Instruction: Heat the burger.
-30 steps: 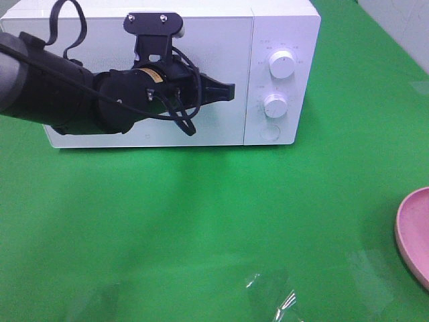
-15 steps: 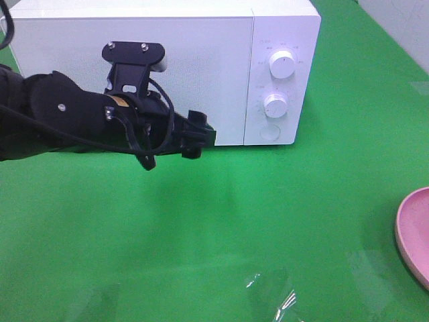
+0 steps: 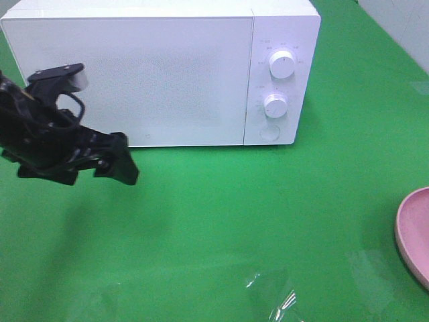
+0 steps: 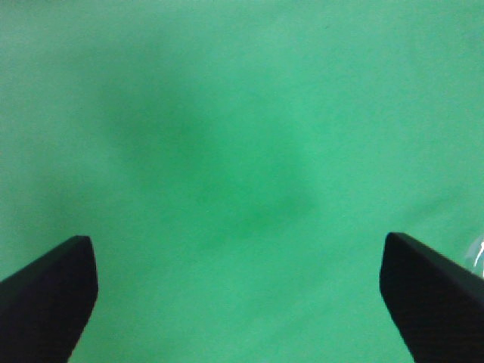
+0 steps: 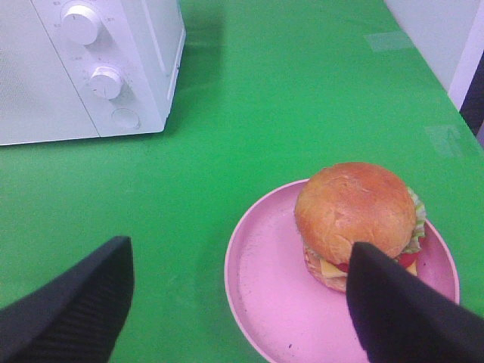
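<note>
The burger [image 5: 355, 212], with a golden-brown bun, lettuce and cheese, sits on a round pink plate [image 5: 265, 287] in the right wrist view. The exterior view shows only the plate's rim [image 3: 412, 235] at the right edge; the burger is out of frame there. My right gripper [image 5: 238, 318] is open and empty, just short of the plate. My left gripper [image 3: 124, 168] is open and empty, low over the green table in front of the microwave's left end; the left wrist view [image 4: 242, 302] shows only green cloth between its fingers.
The white microwave [image 3: 161, 74] stands at the back with its door shut. It has two knobs [image 3: 282, 64] and a round button [image 3: 269, 132] on its right panel. A shiny clear patch [image 3: 271, 295] lies on the cloth at the front. A pale wall [image 5: 431, 30] borders the table's right side.
My left arm has pulled partly back from in front of the microwave door, moving left and down towards the table. The microwave door is now mostly uncovered.
</note>
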### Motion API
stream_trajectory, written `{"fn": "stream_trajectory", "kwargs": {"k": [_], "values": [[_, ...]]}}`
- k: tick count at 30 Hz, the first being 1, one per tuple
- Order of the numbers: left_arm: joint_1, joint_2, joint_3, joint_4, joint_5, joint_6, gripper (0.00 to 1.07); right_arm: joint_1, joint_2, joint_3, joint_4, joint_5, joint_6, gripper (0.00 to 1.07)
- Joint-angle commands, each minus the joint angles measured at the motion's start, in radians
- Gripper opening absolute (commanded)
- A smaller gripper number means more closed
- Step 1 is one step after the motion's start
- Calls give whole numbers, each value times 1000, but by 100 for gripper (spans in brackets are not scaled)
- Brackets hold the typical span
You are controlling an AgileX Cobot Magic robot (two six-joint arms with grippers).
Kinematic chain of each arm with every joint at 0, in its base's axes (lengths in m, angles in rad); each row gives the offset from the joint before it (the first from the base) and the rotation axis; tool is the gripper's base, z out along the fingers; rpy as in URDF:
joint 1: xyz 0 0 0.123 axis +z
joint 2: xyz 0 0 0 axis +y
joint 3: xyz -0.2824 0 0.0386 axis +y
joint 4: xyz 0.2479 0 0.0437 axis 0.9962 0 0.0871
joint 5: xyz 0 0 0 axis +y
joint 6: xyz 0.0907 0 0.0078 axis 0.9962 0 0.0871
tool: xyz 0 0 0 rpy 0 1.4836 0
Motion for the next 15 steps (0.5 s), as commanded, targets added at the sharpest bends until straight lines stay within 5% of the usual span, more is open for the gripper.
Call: {"fn": "stream_trajectory", "kwargs": {"k": [1,15], "values": [[94,-83,2,171,188,-164,87,-8,-26,0,3,-5,-3,75],[205,-408,19,401,524,-313,86,-8,-26,0,3,-5,-3,75]]}}
